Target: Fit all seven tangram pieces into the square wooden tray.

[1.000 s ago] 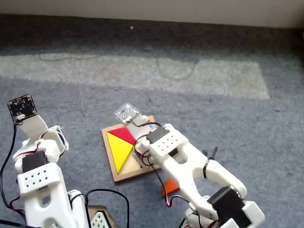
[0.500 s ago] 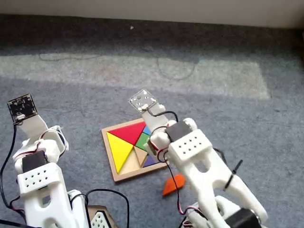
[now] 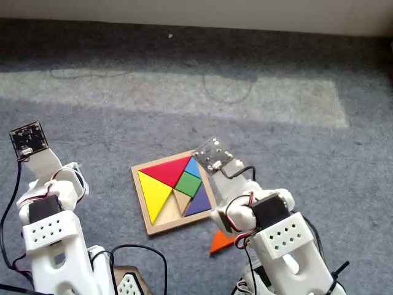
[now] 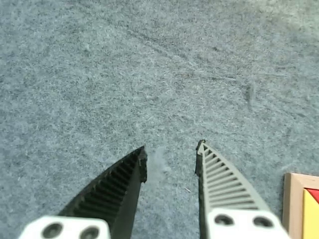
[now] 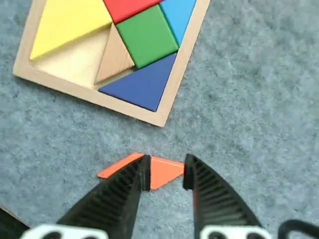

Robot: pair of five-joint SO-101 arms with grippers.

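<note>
Six pieces lay in the wooden tray (image 3: 139,196): yellow triangle (image 3: 153,190), red triangle (image 3: 167,171), light blue triangle (image 3: 194,167), green square (image 3: 189,183), tan triangle (image 3: 180,200) and dark blue piece (image 3: 199,203). A bare patch of tray floor (image 5: 67,62) showed beside the yellow one. The orange piece (image 3: 222,241) lay flat on the grey carpeted counter (image 3: 295,153), just outside the tray's near edge. My right end effector (image 5: 167,158) hung over it with fingers apart, one tip over its middle and the other at its right end; I could not tell whether they touched it. My left end effector (image 4: 172,146) was apart too, holding nothing, over carpet beside the tray.
</note>
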